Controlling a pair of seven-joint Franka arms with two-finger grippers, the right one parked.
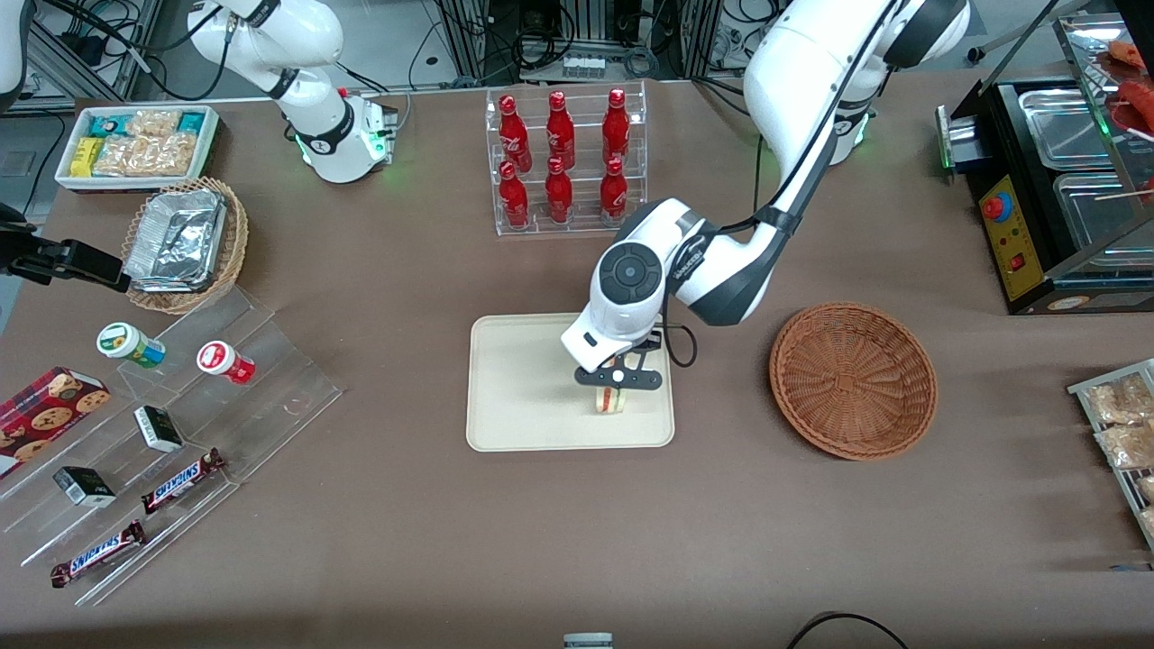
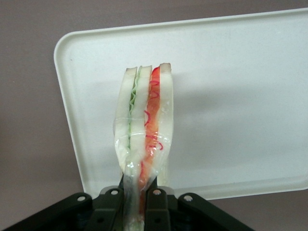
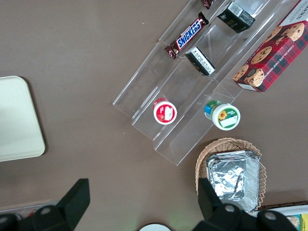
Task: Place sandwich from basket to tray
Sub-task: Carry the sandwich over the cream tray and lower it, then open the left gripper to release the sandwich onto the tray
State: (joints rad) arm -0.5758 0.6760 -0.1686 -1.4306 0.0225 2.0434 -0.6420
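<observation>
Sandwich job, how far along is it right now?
Done: the basket holds nothing, so the sandwich is out of it. In hand: the gripper is shut on the sandwich, holding it over the tray, with the fingers pinching its wrapped end. Left: lower it if it is not yet resting there (I cannot tell), open the gripper, and pull away.

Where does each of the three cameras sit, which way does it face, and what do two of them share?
Front view: high, facing the arms, looking down on the table; the working arm's tool holds the sandwich over the tray, beside the basket.
Left wrist view: rides that arm, looking along the tool at sandwich and tray.
Right wrist view: looks down on snack shelves; the parked arm's fingers show.
Shared: all three show the tray.
</observation>
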